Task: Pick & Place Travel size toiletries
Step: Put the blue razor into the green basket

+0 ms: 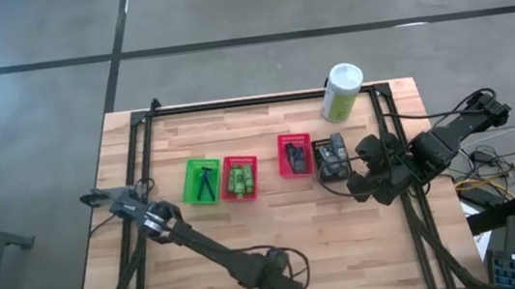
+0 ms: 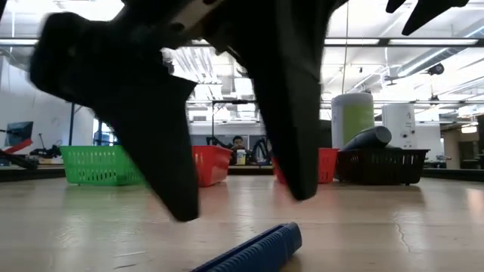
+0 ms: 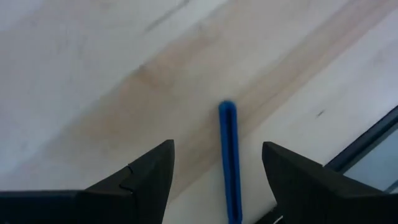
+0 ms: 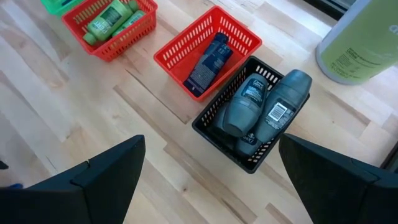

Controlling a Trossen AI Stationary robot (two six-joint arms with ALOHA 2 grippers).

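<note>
Down low near the middle of the table's front edge: left gripper [image 1: 98,199], fingers [image 3: 146,177] spread apart, nothing between them but bare wood and a thin blue stick [image 3: 229,158] lying flat on the table [image 1: 277,230] (ribbed along its length in the low view [image 2: 253,251], not touched by either finger). Off to the right side, above the boards: right gripper [image 1: 366,173], fingers [image 4: 106,171] wide apart and empty, just beside the black basket [image 1: 331,158].

Along the middle of the table, a row of four small baskets. Leftmost, green basket [image 1: 202,181], holding thin black sticks [image 1: 205,180]. Touching it, a red basket [image 1: 239,179] packed with bright green little bottles [image 4: 112,17]. Well apart to the right, a second red basket [image 4: 208,53] with two dark tubes lying side by side inside. Right beside that, the black basket again, with dark grey rounded containers [image 4: 267,106] lying on their sides, labels up; three plainly seen from the right wrist, a further one underneath hard to tell.

Behind the black basket, toward the far edge: tall pale green canister [image 1: 340,92] with a white cap, upright. Beyond the table in the low view, a person [image 2: 239,148] far off.
</note>
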